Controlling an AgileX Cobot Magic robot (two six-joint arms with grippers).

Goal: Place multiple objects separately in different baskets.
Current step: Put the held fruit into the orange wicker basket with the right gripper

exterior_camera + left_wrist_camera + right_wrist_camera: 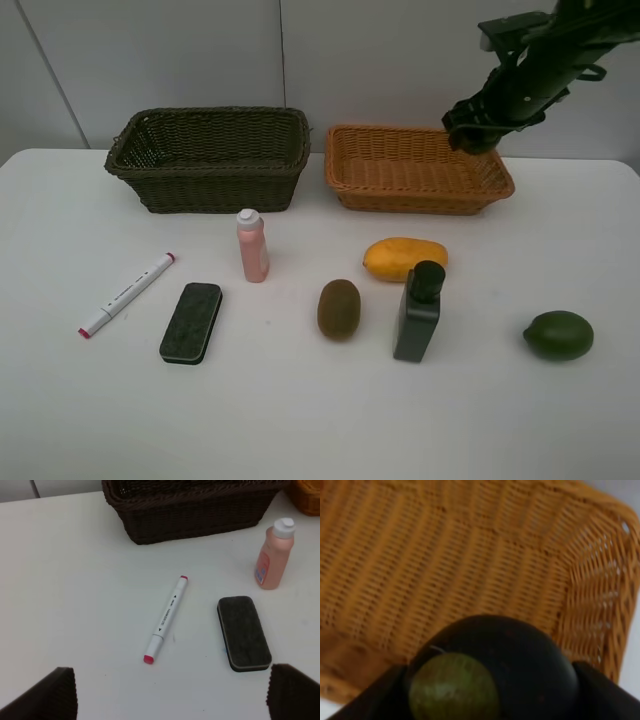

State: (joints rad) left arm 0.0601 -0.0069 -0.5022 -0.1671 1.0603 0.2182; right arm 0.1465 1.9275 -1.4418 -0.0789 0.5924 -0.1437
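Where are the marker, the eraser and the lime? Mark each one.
marker (166, 619): left wrist view, middle of the white barrel.
eraser (244, 633): left wrist view, centre of its dark top face.
lime (558, 335): exterior high view, centre of its green skin.

The right arm (545, 65) is black and angular, the left pads (52, 697) ribbed.

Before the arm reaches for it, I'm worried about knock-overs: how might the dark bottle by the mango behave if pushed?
The dark bottle stands upright, tall on a small base, so a push near its top would probably tip it. Its flat, boxy sides suggest it would slide or topple, not roll.
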